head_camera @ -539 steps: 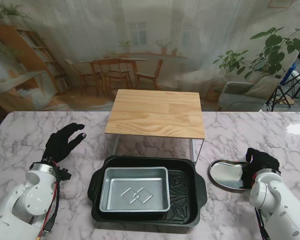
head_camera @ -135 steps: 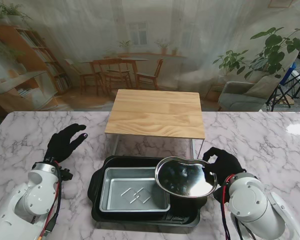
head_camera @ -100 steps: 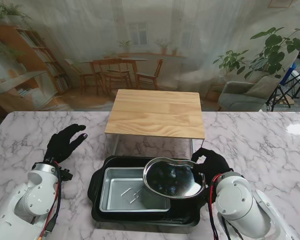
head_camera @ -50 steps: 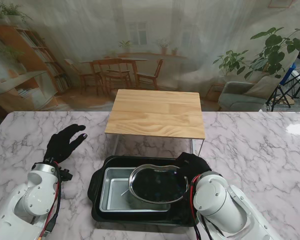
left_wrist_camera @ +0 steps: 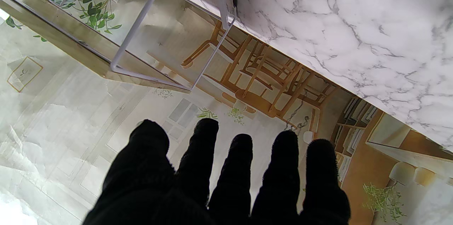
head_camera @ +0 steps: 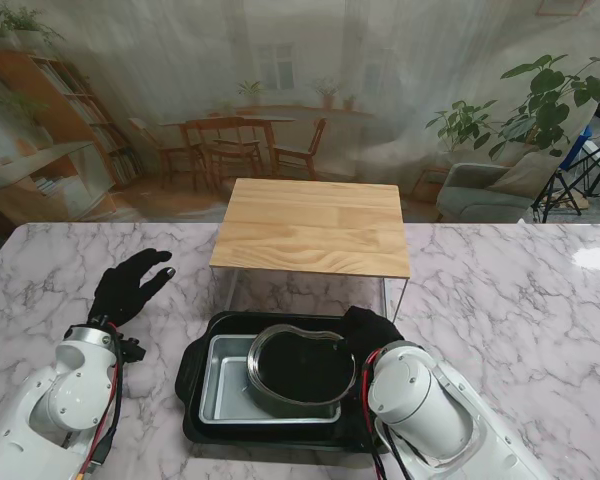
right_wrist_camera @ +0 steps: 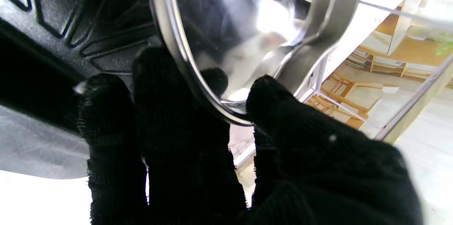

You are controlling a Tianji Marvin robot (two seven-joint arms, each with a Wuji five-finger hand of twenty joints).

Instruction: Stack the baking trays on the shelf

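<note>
**Kidney Tray Held Over the Nested Pans**

While the left hand (head_camera: pixel 127 282) idles at nine o'clock, fingers spread and empty, the right hand (head_camera: pixel 372 330) grips the kidney tray (head_camera: pixel 300 365) above the silver tray (head_camera: pixel 223 390) (inside the black pan (head_camera: pixel 380 415)). The right wrist view shows fingers (right_wrist_camera: pixel 170 111) pinching its rim.

I can read no text, label, brand, number or sign in any view. The shiny kidney-shaped tray (head_camera: pixel 302 367), the rectangular silver tray (head_camera: pixel 225 385) and the black baking tray (head_camera: pixel 202 345) carry only embossed patterns, and the wooden shelf (head_camera: pixel 315 226) is plain.
</note>
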